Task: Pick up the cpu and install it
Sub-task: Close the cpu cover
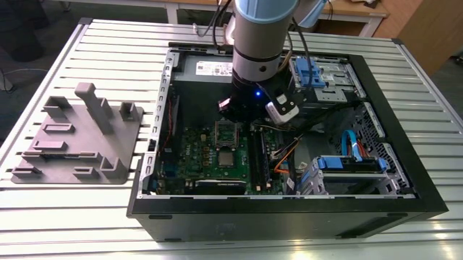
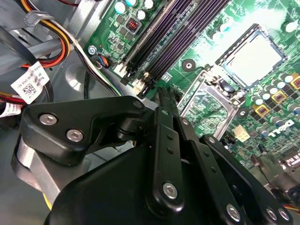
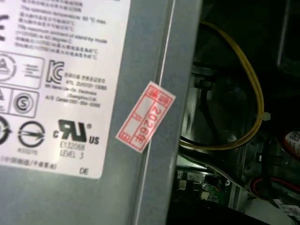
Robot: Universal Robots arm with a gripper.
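The cpu point(image 1: 226, 158) is a small silvery square lying flat in its socket on the green motherboard point(image 1: 199, 160). The second wrist view shows the cpu point(image 2: 255, 58) with a thin metal frame around it. The hinged hollow socket frame point(image 1: 226, 133) stands flipped open just behind it. My gripper point(image 1: 254, 123) hangs over the board's back part, behind the cpu and towards the exterior view's right, touching nothing. In the second wrist view the black fingers point(image 2: 164, 101) lie together, so the gripper point(image 2: 161, 92) is shut and empty, its tips over the board beside the memory slots point(image 2: 159, 44).
The open black computer case point(image 1: 289, 216) lies on a slatted metal table point(image 1: 108, 43). A grey plastic tray point(image 1: 79, 141) with upright blocks sits at the exterior view's left. Drive cages with blue clips point(image 1: 318, 76) and coloured cables point(image 1: 285, 157) crowd the case's right half. A labelled power supply point(image 3: 70, 93) is close to the wrist.
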